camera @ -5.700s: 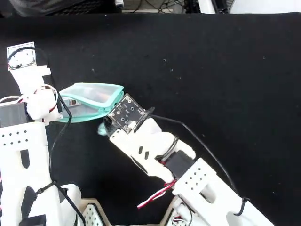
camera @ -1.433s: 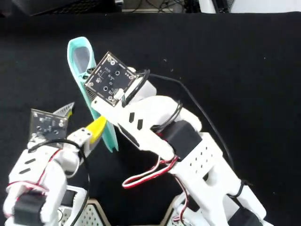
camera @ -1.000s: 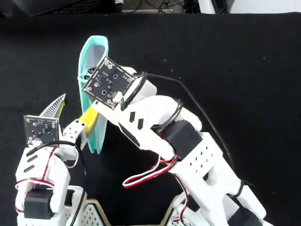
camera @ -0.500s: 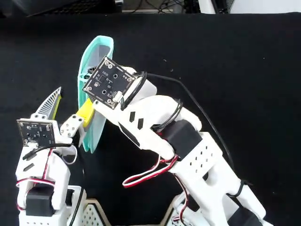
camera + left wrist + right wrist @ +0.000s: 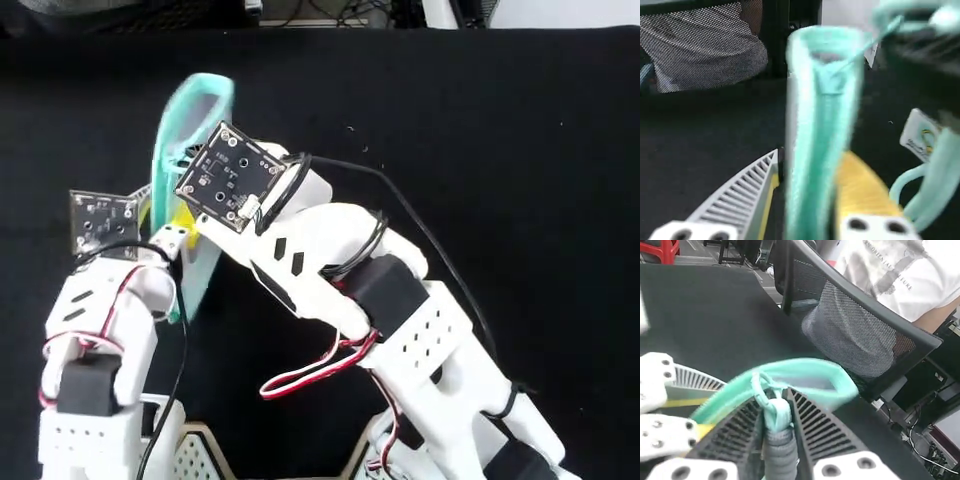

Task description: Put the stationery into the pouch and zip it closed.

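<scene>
1. The left arm (image 5: 100,340) comes up from the lower left of the high view. The left gripper (image 5: 160,208) sits left of centre, right against the pouch (image 5: 190,105).
2. Left jaws are set to a narrow gap. The white ribbed finger (image 5: 740,195) is on one side and the yellow finger (image 5: 862,192) on the other. The pouch edge runs between them and the gripper is still closing, not yet clamped on it.
3. The right arm (image 5: 380,310) runs from the lower right corner to centre. Its camera board (image 5: 228,177) covers the pouch's middle.
4. The right gripper (image 5: 774,399) has its black ribbed fingers (image 5: 812,432) almost together, pinching a teal tab (image 5: 771,412) at the pouch mouth. I can't tell what the grey bit lower between the fingers is.
5. The teal pouch is held up on edge, running from left of centre to the upper left of the high view. Its far end gapes in an open loop. I can't tell if it is clear of the table.
6. A white label (image 5: 919,141) hangs near the yellow finger.
7. A black table (image 5: 480,150) lies all around, with a mesh chair (image 5: 860,335) beyond its far edge.
</scene>
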